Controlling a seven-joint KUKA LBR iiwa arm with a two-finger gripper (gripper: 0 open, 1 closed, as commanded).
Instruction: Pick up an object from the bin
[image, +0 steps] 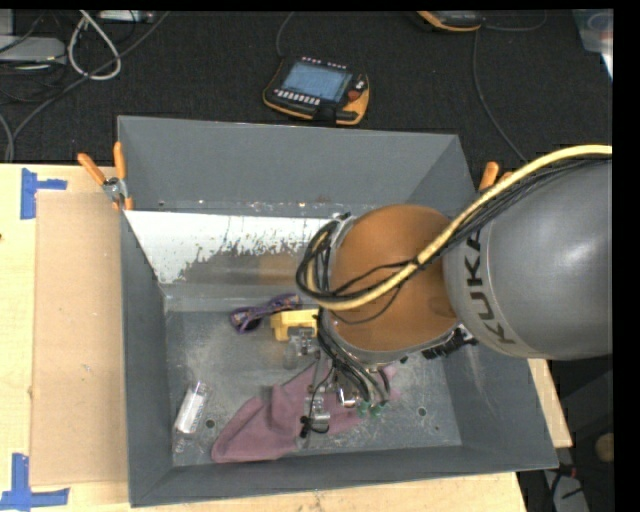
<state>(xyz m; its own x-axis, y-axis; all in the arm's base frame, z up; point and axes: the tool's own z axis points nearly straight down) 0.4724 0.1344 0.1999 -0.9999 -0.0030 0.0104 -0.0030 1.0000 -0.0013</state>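
Grey metal bin (140, 330), sloped walls, flat scuffed floor. Arm enters from the right, its rounded orange wrist cover (385, 280) and looped cables hanging over the floor's middle right. Gripper (318, 418) points down into the near half of the bin, its tip low over a crumpled mauve cloth (262, 432), apparently at or just above the fabric. Whether the gripper is spread or pressed together cannot be told; the metal parts overlap against the cloth. Nothing can be seen pinched in it.

The cloth is the nearest thing, directly beneath the tip. It lies flat on the floor along the near wall, its long axis running from the lower left up toward the right, with one end passing under the wrist. The tip sits right of the cloth's middle, so most of the fabric extends left of it.

Other things: a small yellow block (297, 322) and a purple looped strap (260, 314), touching or just beside each other, lie farther back under the wrist's left edge. A clear plastic tube (190, 408) lies well apart at the left. A small green bit (376, 406) sits just right of the gripper.

Judgement: any coming grasp would be straight down onto the cloth, with no sideways travel needed. A fold or ridge would give better purchase than flat fabric.
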